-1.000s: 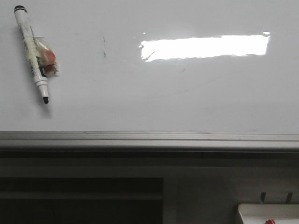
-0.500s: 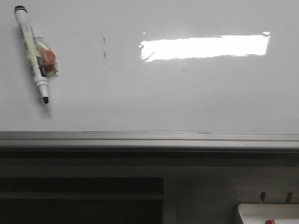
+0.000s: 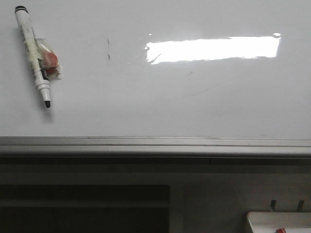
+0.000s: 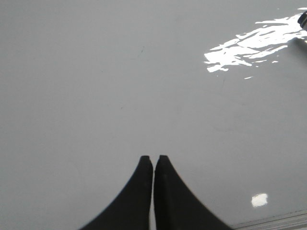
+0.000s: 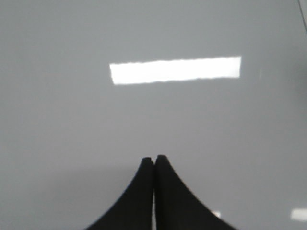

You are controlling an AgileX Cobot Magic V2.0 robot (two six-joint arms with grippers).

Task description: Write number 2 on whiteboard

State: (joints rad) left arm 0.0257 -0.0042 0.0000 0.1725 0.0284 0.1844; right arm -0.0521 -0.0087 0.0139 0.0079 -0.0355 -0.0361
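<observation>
The whiteboard (image 3: 160,111) fills the upper front view, glossy white with a silver-grey bottom rail and a bright rectangular light reflection. No number 2 shows on it; only a faint short dashed vertical mark (image 3: 108,49). A white marker (image 3: 33,56) with a black tip pointing down and a taped red-and-clear tab lies on the board at upper left. Neither gripper shows in the front view. My left gripper (image 4: 153,158) is shut and empty over bare board. My right gripper (image 5: 154,158) is shut and empty over bare board below the reflection.
Below the board's rail (image 3: 155,144) is a dark recess. A white tray corner (image 3: 279,222) with something red in it sits at the lower right. The end of the marker (image 4: 302,19) shows at the edge of the left wrist view.
</observation>
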